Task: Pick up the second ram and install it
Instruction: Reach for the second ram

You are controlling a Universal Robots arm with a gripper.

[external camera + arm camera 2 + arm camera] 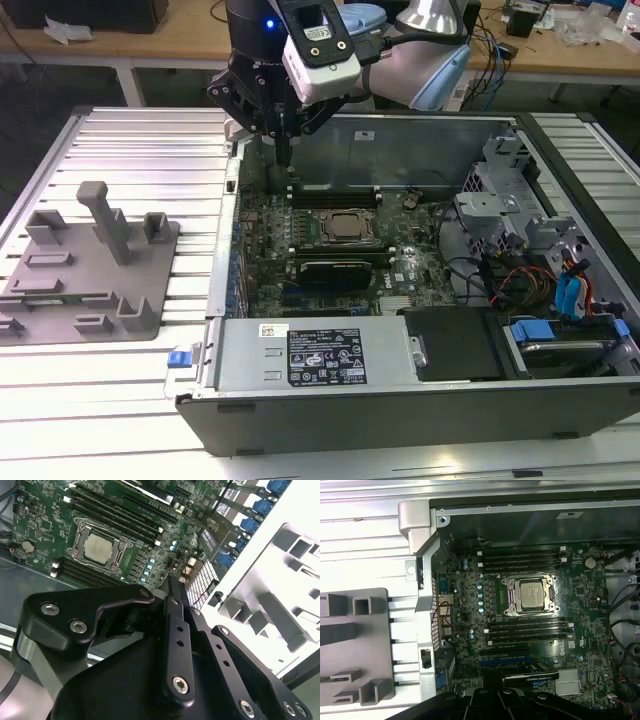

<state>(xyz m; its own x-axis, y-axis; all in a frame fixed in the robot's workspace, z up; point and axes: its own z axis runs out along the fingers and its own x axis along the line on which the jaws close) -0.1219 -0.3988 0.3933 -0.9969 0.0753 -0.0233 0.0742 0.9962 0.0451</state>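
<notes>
- The hand, pinched shut and holding nothing I can see, hangs over a corner of the computer case.
- I cannot tell the second ram apart among the dark slots.
- The writing on the sticker is too small to read.

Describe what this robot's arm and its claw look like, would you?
The arm is a smooth, pale grey tube with light blue joint caps and a dark cable across it. A small blue light glows near the wrist, beside a white boxy camera. The gripper is black, built of flat linked bars dotted with silver screw heads.
</notes>
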